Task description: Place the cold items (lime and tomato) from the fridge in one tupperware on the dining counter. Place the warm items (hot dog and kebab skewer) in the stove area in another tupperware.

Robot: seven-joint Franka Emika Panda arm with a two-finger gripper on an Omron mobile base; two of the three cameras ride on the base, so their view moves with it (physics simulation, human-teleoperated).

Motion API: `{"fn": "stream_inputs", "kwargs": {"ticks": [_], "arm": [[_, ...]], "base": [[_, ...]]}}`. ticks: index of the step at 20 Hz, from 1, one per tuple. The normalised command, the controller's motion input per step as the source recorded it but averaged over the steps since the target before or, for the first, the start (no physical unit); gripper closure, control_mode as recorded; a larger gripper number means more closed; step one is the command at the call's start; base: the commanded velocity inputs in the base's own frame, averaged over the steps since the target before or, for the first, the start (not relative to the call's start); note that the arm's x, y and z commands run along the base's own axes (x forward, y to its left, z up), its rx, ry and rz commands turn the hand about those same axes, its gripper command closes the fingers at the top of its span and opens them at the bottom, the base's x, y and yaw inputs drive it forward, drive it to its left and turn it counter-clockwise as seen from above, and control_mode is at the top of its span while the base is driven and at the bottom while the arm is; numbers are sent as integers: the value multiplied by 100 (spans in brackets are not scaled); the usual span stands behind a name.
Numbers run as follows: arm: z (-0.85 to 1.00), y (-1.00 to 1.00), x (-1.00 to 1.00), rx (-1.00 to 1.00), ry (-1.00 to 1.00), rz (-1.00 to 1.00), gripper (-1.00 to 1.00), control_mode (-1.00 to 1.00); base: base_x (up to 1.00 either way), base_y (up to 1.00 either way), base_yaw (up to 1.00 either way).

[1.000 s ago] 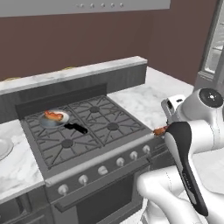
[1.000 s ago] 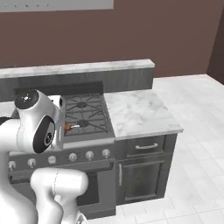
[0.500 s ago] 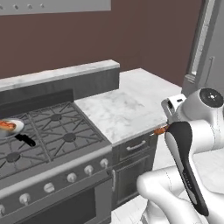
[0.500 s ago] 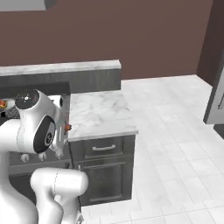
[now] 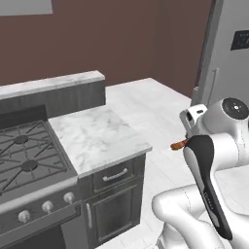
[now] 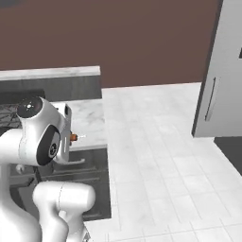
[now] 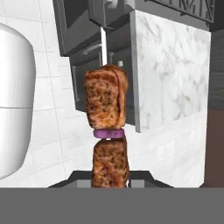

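Note:
The kebab skewer (image 7: 106,105), browned meat chunks with a purple onion slice between them, stands upright on its thin stick straight ahead in the hand view. My gripper (image 7: 109,180) is shut on its lower end. From the left base view the kebab skewer (image 5: 179,145) pokes out leftwards beside my white arm, held in the air past the counter's corner. In the right base view the kebab skewer (image 6: 74,137) shows as a small orange tip beside the hand. The lime, tomato, hot dog and tupperware are out of view.
A marble counter (image 5: 97,136) with a drawer and cabinet below sits right of the stove (image 5: 24,160). A raised grey ledge (image 5: 48,82) runs behind both. The grey fridge (image 5: 228,53) stands at the right, with its door (image 6: 222,71) over white floor tiles (image 6: 156,156).
The whole picture has shifted: the base has swung right, so the stove and its pan slid off to the left and the fridge came into view. The kebab skewer stays in the shut gripper.

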Motion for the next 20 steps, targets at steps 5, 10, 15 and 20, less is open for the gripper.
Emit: {"fn": "stream_inputs", "kwargs": {"ticks": [5,10,15,20], "arm": [[0,0,0,0,0,0,100,100],[0,0,0,0,0,0,100,100],[0,0,0,0,0,0,100,100],[0,0,0,0,0,0,100,100]], "base": [[7,-70,6],[12,-61,7],[17,-50,9],[24,-44,10]]}}
